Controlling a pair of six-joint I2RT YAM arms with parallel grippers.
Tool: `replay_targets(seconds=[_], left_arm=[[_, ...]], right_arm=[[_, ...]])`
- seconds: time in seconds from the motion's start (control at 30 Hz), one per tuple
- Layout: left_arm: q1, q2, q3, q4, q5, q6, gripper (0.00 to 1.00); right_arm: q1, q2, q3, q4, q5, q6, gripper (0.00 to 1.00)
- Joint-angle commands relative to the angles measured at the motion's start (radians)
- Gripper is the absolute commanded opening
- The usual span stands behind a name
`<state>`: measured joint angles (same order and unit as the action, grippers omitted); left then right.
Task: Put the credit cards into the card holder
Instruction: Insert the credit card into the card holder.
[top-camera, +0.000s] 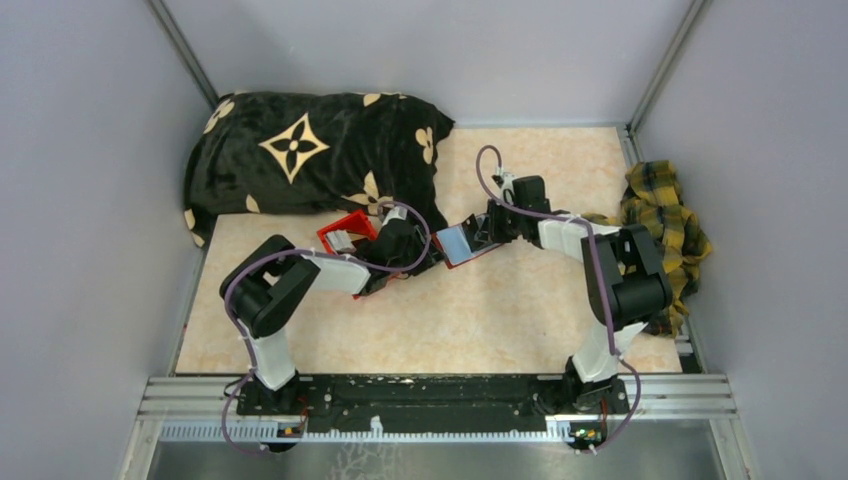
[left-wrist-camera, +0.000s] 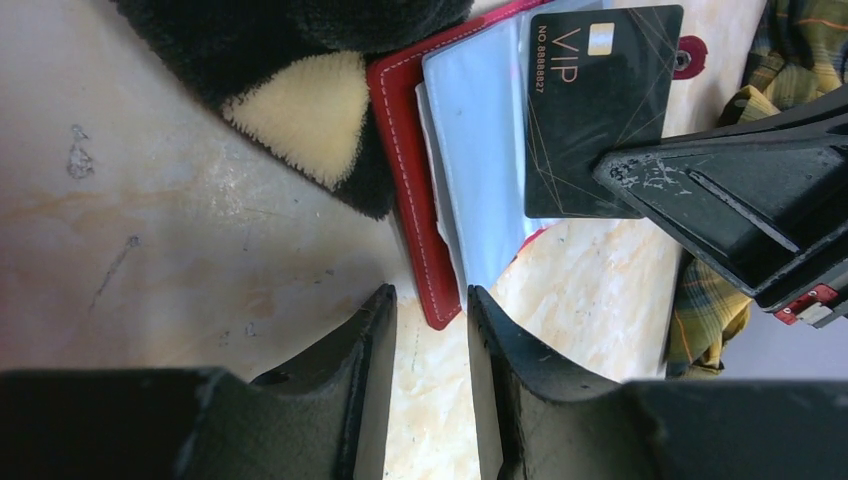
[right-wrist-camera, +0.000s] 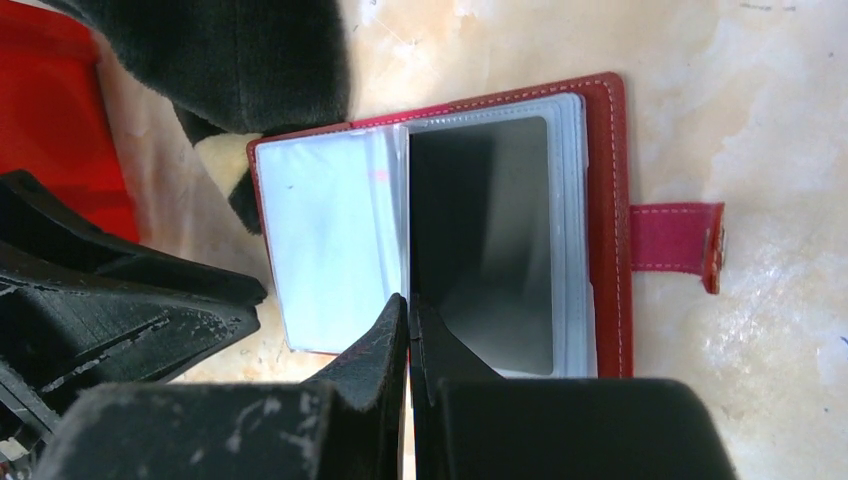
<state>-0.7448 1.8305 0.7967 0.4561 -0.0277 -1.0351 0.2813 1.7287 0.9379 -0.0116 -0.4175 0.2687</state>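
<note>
Left of the open card holder (top-camera: 458, 244) sits the red bin (top-camera: 335, 227), something pale inside. My left gripper (left-wrist-camera: 430, 305) is at the holder's corner; gripping or not, I cannot tell. My right gripper (right-wrist-camera: 410, 305) pinches a black credit card (right-wrist-camera: 480, 230) over the holder's right page.

Soft, even overhead light, barely any shadows on the worktop (top-camera: 480, 320). Wrist views: close-up right hand (right-wrist-camera: 410, 305) looks blurry, credit card (right-wrist-camera: 480, 230) catches some sheen.

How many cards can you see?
1. A black VIP card is pinched in the right gripper, over the open card holder. More may be hidden in the red bin.
</note>
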Motion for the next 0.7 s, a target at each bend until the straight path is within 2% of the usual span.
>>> replay_targets(seconds=[0.0,0.67], left_arm=[[-0.006,0.033,0.032,-0.038,-0.034,0.017,0.39],[-0.008,0.099,0.096,-0.110,-0.075,0.050,0.38]], right_arm=[[0.013,0.021,0.031,0.082,0.012,-0.033,0.00],[0.013,0.061,-0.073,0.119,-0.034,0.003,0.00]])
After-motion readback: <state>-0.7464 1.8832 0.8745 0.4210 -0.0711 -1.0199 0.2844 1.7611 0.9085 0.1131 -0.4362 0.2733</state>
